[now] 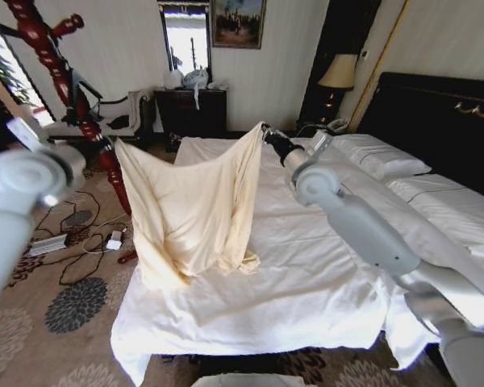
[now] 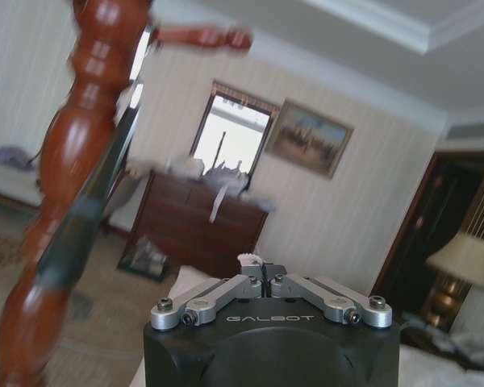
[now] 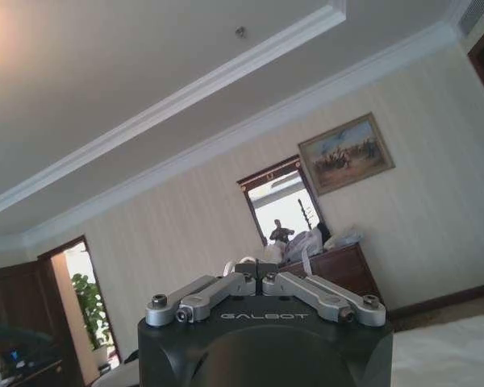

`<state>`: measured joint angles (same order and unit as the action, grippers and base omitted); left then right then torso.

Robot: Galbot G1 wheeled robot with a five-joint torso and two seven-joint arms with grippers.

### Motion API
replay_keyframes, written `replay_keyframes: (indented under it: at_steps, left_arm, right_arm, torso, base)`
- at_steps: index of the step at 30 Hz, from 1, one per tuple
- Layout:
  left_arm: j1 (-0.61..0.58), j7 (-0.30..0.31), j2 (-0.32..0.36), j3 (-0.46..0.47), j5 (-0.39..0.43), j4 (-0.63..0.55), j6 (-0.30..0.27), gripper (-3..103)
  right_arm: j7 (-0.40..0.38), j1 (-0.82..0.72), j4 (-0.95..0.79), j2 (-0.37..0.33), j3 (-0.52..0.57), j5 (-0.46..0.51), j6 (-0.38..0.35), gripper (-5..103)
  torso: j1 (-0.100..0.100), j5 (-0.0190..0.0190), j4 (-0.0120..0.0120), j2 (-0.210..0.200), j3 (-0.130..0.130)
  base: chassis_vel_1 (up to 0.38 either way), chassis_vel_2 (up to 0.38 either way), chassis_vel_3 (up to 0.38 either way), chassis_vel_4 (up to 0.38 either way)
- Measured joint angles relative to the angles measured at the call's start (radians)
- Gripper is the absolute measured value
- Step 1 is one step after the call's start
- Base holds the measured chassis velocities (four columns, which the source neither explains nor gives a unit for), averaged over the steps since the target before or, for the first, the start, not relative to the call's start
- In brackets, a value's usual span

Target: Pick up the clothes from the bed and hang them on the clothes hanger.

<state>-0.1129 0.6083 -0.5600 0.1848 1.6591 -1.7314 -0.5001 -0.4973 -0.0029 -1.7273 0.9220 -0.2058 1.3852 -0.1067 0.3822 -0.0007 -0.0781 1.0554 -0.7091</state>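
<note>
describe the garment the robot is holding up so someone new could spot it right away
Start at the wide bed with the plain white duvet. Over its left side the clothes hang stretched between the two claws, the right claw gripping one top corner and the left claw the other, beside a red wooden stand. It is cream-yellow, silky and wrinkled, unlike the white bedding behind it.

Cream-yellow clothes [image 1: 189, 214], plain white bed [image 1: 306, 290], reddish-brown wooden stand [image 1: 60, 76], floral-patterned carpet [image 1: 73, 306].

1. Daylight reflects in the mirror [image 1: 185, 39], blown out white above the dresser [image 1: 189, 111].
2. Bed [image 1: 306, 282] duvet glares pale.
3. Wooden post [image 2: 73, 193] beside the mirror is smeared, out of focus.
4. Head view bows at its edges.
</note>
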Motion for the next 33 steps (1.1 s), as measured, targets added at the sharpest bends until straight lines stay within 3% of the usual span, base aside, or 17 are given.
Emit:
replay_keyframes:
  at_steps: [2,4,11,16,19,21,23,25,27,28,30,33]
  left_arm:
    - [0.176,0.002,-0.032,-0.081,0.006,0.049,0.001,0]
    - [0.258,0.013,-0.056,-0.114,0.006,0.066,0.000,0]
    - [0.373,0.036,-0.064,-0.149,0.016,0.029,-0.004,0]
    - [0.341,0.075,0.004,-0.118,0.054,-0.116,-0.003,0]
    - [0.291,0.094,0.132,-0.063,0.130,-0.256,0.023,0]
    - [0.283,0.094,0.161,-0.052,0.144,-0.279,0.029,0]
    - [0.267,0.090,0.271,0.000,0.209,-0.359,0.053,0]
    - [0.281,0.083,0.339,0.037,0.274,-0.397,0.066,0]
    - [0.290,0.082,0.349,0.041,0.286,-0.401,0.067,0]
    - [0.354,0.080,0.378,0.042,0.347,-0.404,0.069,0]
    - [0.445,0.081,0.382,0.029,0.399,-0.385,0.059,0]
    - [0.509,0.087,0.375,0.017,0.425,-0.362,0.032,0]
  right_arm:
    - [-0.007,0.087,0.031,0.006,0.020,0.023,-0.010,0]
    - [-0.008,0.145,0.041,0.004,0.037,0.039,-0.013,0]
    - [-0.010,0.237,-0.033,-0.031,0.077,0.100,-0.012,0]
    - [-0.021,0.212,-0.176,-0.094,0.097,0.116,-0.005,0]
    - [-0.028,0.147,-0.312,-0.174,0.157,0.129,-0.006,0]
    - [-0.028,0.127,-0.340,-0.198,0.177,0.135,-0.006,0]
    - [-0.008,0.053,-0.423,-0.295,0.262,0.152,-0.007,0]
    - [0.019,0.011,-0.468,-0.375,0.340,0.179,-0.007,0]
    - [0.024,0.005,-0.475,-0.391,0.357,0.188,-0.007,0]
    - [0.049,-0.003,-0.494,-0.454,0.432,0.235,-0.007,0]
    - [0.079,0.013,-0.497,-0.515,0.504,0.316,-0.009,0]
    - [0.097,0.045,-0.489,-0.553,0.539,0.373,-0.019,0]
  torso:
    - [0.000,0.0009,0.0002,0.000,0.000]
    - [0.000,0.0007,0.0001,0.000,0.000]
    - [0.000,0.0008,0.0003,0.000,0.000]
    - [0.000,0.0006,0.0005,0.000,0.000]
    - [0.000,0.0007,0.0003,0.000,0.000]
    - [0.000,0.0007,0.0006,0.000,0.000]
    - [-0.001,0.0007,0.0008,0.000,0.001]
    - [-0.001,0.0011,0.0004,0.000,0.001]
    - [-0.001,0.0011,0.0004,0.000,0.001]
    - [-0.001,0.0011,0.0000,0.000,0.001]
    - [-0.001,0.0011,0.0000,0.000,0.000]
    - [-0.001,0.0011,0.0001,0.000,0.001]
  base:
    - [0.000,0.000,0.000,0.000]
    - [0.000,0.000,0.000,0.000]
    - [0.000,0.000,0.000,0.000]
    - [0.000,0.000,0.000,0.000]
    - [0.000,0.000,0.000,0.000]
    - [0.000,0.000,0.000,0.000]
    - [0.000,0.000,0.000,0.000]
    - [0.000,0.000,0.000,0.000]
    - [0.000,0.000,0.000,0.000]
    - [0.000,0.000,0.000,0.000]
    - [0.000,0.000,0.000,0.000]
    - [0.000,0.000,0.000,0.000]
